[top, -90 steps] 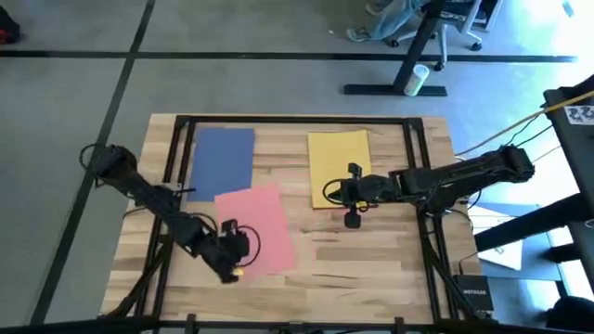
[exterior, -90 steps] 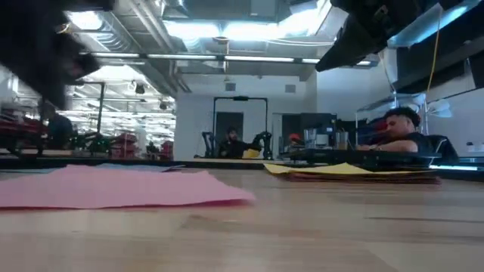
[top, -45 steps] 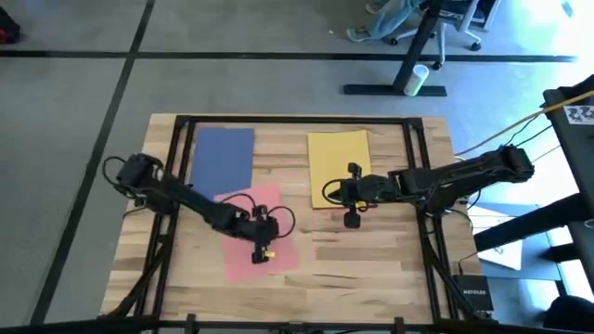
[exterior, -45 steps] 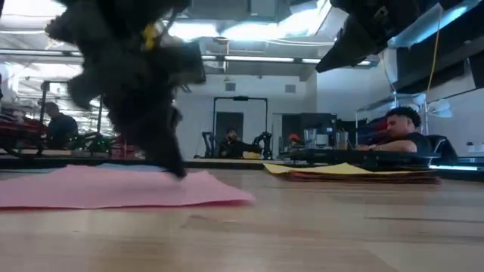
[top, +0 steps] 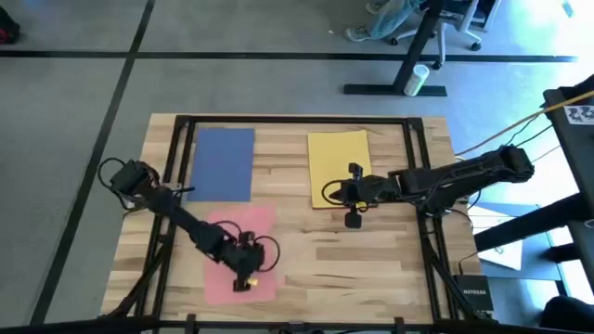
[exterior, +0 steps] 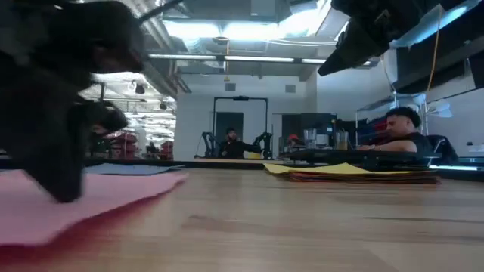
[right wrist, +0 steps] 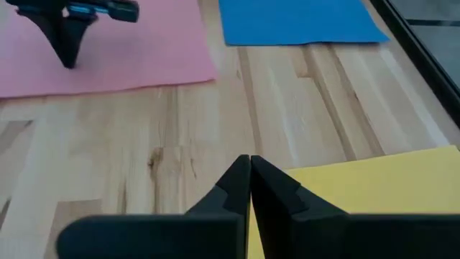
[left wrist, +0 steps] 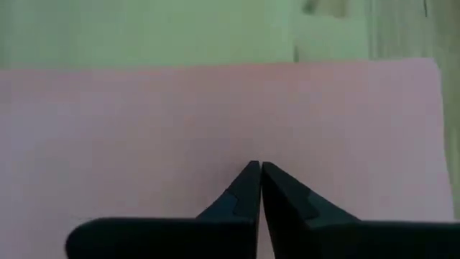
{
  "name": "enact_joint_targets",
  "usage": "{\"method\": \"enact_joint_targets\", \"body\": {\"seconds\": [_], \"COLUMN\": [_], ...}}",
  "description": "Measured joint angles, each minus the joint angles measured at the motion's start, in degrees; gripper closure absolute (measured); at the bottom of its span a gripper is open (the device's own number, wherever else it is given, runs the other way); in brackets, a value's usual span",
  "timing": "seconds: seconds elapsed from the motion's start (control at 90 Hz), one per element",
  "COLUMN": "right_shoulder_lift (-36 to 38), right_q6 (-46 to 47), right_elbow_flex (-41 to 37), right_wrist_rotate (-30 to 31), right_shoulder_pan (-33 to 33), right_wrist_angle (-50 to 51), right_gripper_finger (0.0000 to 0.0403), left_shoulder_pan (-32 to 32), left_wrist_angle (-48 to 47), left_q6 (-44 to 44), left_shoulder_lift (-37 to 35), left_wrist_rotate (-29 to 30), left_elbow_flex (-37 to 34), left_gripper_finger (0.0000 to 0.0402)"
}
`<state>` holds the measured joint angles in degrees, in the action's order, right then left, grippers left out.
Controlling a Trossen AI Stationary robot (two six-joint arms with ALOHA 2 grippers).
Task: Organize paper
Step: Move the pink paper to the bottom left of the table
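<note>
My left pincer (top: 246, 275), tips pressed together, bears down on the pink sheet (top: 239, 252) at the table's (top: 371, 260) near left. My right pincer (top: 352, 197), also closed, hovers at the yellow sheet's (top: 339, 162) near edge. The blue sheet (top: 223, 162) lies far left.

Three sheets on the table (top: 371, 269): two side by side at the back, one front-left.

The left arm reaches low toward the near edge, its tool (top: 243, 269) pinched closed and pointing down. The right arm extends inward, tool (top: 353, 220) closed.
</note>
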<state>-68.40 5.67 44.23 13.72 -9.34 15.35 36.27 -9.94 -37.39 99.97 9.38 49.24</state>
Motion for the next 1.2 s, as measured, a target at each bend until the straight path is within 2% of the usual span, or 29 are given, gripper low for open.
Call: {"method": "enact_joint_targets", "body": {"seconds": [0.233, 0.5, 0.611, 0.878, 1.0, 1.2], "right_shoulder_lift": [0.0, 0.0, 0.0, 0.0, 0.0, 0.0], "right_q6": [0.0, 0.3, 0.4, 0.6, 1.3, 1.6], "right_elbow_flex": [0.0, 0.0, 0.0, 0.0, 0.0, 0.0], "right_wrist_rotate": [0.0, 0.0, 0.0, -0.1, -0.3, -0.5], "right_shoulder_pan": [0.0, 0.0, 0.0, 0.0, 0.0, 0.0], "right_wrist_angle": [0.8, 0.9, 1.2, 1.2, 1.2, 1.2], "right_gripper_finger": [0.0403, 0.0403, 0.0403, 0.0403, 0.0403, 0.0403], "left_shoulder_pan": [4.1, 6.2, 6.8, 7.7, 7.5, 6.3], "left_wrist_angle": [-2.8, -15.1, -17.5, -17.0, -15.6, -6.1], "left_q6": [-2.8, -5.6, -6.8, -7.5, -6.0, 0.4], "left_shoulder_lift": [-0.1, -4.1, -5.6, -5.9, -6.4, -6.5], "left_wrist_rotate": [0.2, 1.4, 1.9, 2.3, 4.2, 4.8], "left_elbow_flex": [0.1, -0.1, -0.3, -0.3, 0.1, 0.2], "left_gripper_finger": [0.0402, 0.0402, 0.0402, 0.0402, 0.0402, 0.0402]}}
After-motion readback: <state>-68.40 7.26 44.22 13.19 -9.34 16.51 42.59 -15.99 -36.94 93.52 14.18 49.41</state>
